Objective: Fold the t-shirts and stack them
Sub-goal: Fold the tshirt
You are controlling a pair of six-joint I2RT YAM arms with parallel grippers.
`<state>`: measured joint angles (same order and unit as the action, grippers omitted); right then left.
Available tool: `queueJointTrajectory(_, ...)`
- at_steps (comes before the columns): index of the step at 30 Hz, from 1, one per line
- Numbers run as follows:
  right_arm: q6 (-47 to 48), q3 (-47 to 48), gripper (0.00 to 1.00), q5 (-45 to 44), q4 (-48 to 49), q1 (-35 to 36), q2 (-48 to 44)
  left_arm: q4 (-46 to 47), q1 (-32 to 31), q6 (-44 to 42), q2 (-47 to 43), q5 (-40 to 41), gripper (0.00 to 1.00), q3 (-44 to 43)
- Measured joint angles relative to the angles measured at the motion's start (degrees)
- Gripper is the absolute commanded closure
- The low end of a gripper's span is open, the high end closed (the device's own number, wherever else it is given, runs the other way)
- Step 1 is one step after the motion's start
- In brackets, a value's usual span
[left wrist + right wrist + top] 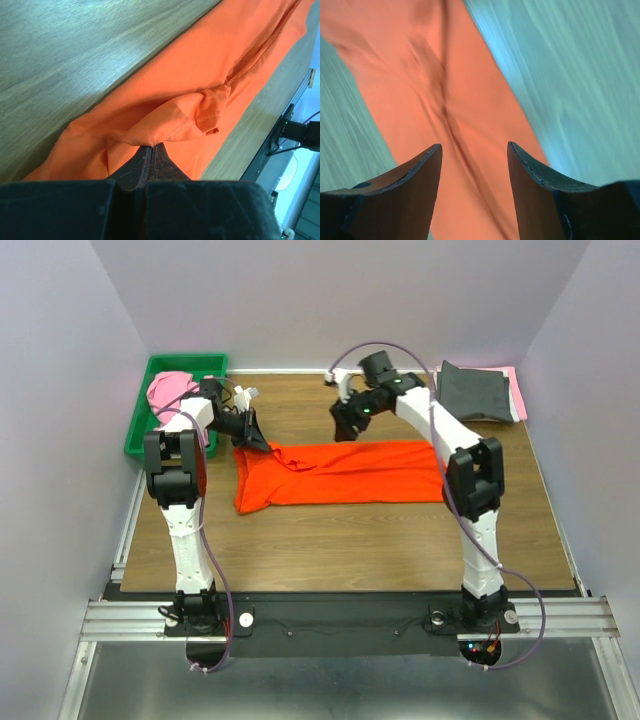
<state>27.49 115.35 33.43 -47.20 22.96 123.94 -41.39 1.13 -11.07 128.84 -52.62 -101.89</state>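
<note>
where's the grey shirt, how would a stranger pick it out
On the wooden table, go to the far right corner. A dark grey t-shirt lies there folded flat on a light pink t-shirt whose edge peeks out on its right. It is the only dark cloth; the orange t-shirt lies in a narrow band mid-table.

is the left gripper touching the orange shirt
Touching: the left wrist view shows the left gripper shut on a raised fold of the orange shirt.

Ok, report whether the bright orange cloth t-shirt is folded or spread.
Partly folded: the orange t-shirt lies as a narrow band, corner pinched by left gripper.
</note>
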Motion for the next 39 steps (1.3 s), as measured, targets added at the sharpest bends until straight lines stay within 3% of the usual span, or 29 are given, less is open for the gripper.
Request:
queueJointTrajectory(10, 0.09, 9.33, 0.42, -2.32, 4.46, 12.04, 9.57, 1.42, 0.0, 3.98, 0.0, -0.74, 1.0, 0.17)
queueJointTrajectory(19, -0.98, 13.53, 0.43, -6.05, 5.31, 14.49, 16.17, 1.4, -0.02, 4.39, 0.0, -0.74, 1.0, 0.11)
queueJointTrajectory(29, -1.16, 13.73, 0.44, -6.62, 5.9, 14.91, 16.39, 1.44, -0.02, 4.59, 0.02, -0.76, 1.0, -0.63)
queueJointTrajectory(39, -0.48, 13.73, 0.62, -6.47, 6.05, 16.13, 16.39, 1.75, -0.02, 5.01, 0.11, -0.74, 1.0, -0.68)
